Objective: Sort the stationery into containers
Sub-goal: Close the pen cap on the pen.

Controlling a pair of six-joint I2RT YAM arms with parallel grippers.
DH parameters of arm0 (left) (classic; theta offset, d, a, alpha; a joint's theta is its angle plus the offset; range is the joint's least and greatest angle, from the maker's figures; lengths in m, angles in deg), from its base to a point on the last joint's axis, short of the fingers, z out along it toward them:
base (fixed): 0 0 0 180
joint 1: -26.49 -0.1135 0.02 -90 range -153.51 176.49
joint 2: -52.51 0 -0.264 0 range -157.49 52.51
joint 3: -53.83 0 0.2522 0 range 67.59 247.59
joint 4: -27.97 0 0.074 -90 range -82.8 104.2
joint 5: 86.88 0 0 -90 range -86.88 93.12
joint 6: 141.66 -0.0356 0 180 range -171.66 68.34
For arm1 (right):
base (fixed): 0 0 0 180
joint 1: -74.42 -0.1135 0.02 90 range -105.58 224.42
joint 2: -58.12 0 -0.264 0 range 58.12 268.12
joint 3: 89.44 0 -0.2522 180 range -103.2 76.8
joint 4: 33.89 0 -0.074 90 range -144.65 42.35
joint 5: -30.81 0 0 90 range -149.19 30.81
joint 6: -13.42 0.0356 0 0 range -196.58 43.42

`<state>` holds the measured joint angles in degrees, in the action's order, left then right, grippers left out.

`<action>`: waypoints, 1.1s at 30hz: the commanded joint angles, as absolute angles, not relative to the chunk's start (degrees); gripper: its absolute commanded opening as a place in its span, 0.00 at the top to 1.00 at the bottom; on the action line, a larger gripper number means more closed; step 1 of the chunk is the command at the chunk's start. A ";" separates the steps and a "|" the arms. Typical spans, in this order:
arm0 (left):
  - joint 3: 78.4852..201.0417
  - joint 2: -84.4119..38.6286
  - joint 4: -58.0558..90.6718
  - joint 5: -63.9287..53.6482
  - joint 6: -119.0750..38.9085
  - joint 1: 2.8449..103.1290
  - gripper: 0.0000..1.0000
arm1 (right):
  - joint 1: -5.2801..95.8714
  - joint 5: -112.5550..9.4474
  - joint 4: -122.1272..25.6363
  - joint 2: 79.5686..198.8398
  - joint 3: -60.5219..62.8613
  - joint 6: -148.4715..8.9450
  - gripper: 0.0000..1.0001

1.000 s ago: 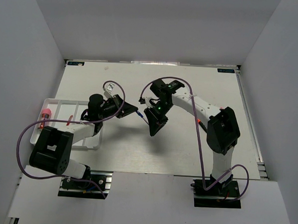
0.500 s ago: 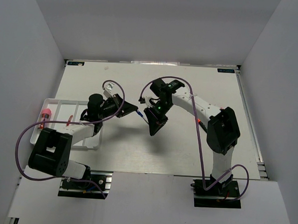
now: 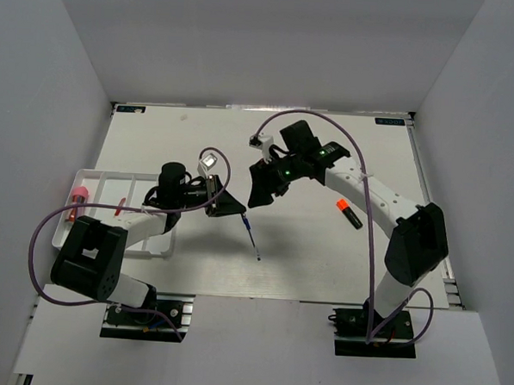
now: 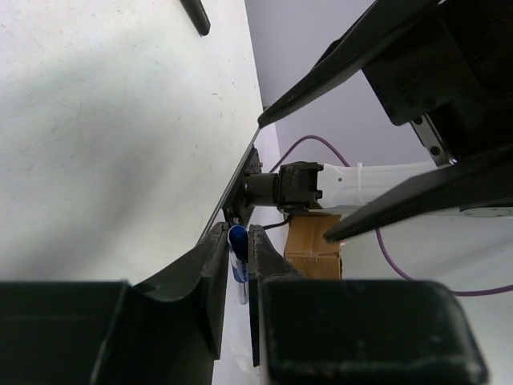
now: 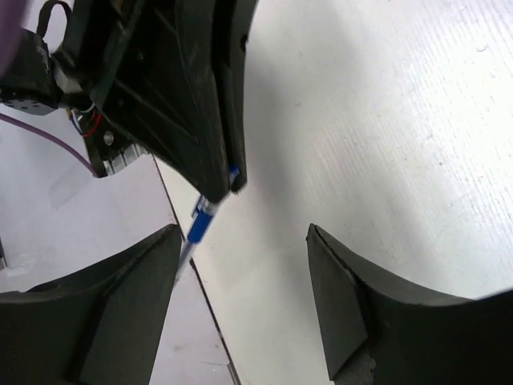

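Observation:
My left gripper (image 3: 236,209) (image 4: 238,234) is shut on the top end of a blue pen (image 3: 251,239) (image 4: 238,250) (image 5: 199,221), which hangs slanting down over the table. My right gripper (image 3: 260,193) (image 5: 242,234) stands open just beyond it, its fingers apart from the pen and nothing between them. A black highlighter with an orange cap (image 3: 348,212) lies on the table to the right. The white divided tray (image 3: 102,184) sits at the left, with a pink-capped tube (image 3: 78,195) and a red pen (image 3: 120,207) in it.
Grey walls enclose the white table on three sides. The purple cables of both arms loop above the table. The left arm's links lie over the tray's right part.
The right gripper has opened, let go of the blue pen and drawn back up. The left gripper keeps the pen, which now hangs down. The highlighter has come into view.

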<state>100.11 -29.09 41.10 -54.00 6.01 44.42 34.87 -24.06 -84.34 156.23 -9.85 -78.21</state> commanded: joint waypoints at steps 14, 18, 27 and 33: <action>100.90 -28.08 55.77 -58.49 14.34 37.21 1.00 | 37.42 -10.53 -78.41 148.56 0.69 -77.11 0.30; 103.18 -28.78 56.48 -58.58 14.78 37.21 1.00 | 37.16 -6.38 -77.09 151.28 -1.32 -73.94 0.31; 103.54 -29.49 58.84 -57.61 16.01 37.21 1.00 | 36.10 -3.21 -74.46 155.59 -2.82 -71.83 0.41; 103.19 -28.87 60.08 -57.26 17.68 37.21 0.99 | 35.31 -3.30 -73.76 158.49 -4.84 -71.22 0.74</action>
<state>102.16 -29.79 57.71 -57.32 16.56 37.36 35.86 -4.85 -76.03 157.58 -1.63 -71.96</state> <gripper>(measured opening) 0.245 0.297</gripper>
